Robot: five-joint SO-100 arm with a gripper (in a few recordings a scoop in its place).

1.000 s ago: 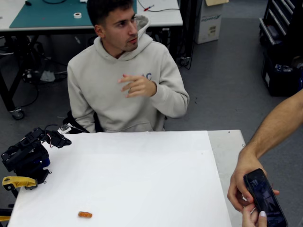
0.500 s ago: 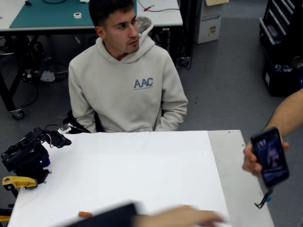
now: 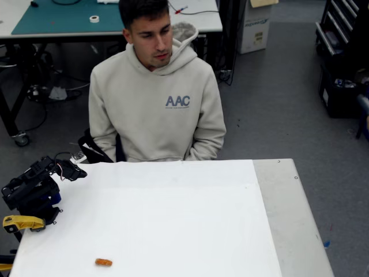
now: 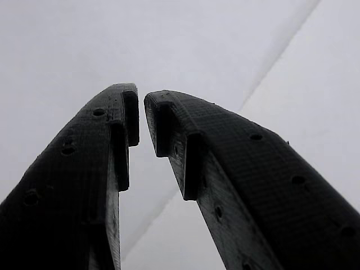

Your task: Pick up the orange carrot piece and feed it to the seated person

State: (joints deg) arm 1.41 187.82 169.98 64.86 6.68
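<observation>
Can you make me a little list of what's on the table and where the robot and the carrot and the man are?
table: white top
carrot piece: small, orange, lying near the front left edge of the table in the fixed view
robot arm: black, folded up at the left table edge
gripper: tips almost together, nothing between them
seated person: beige hoodie, behind the table's far edge
carrot and gripper: apart

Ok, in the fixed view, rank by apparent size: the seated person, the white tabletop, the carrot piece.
1. White rectangular tabletop
2. Seated person in the beige hoodie, though he sits farther from the camera
3. Small orange carrot piece, by far the smallest
</observation>
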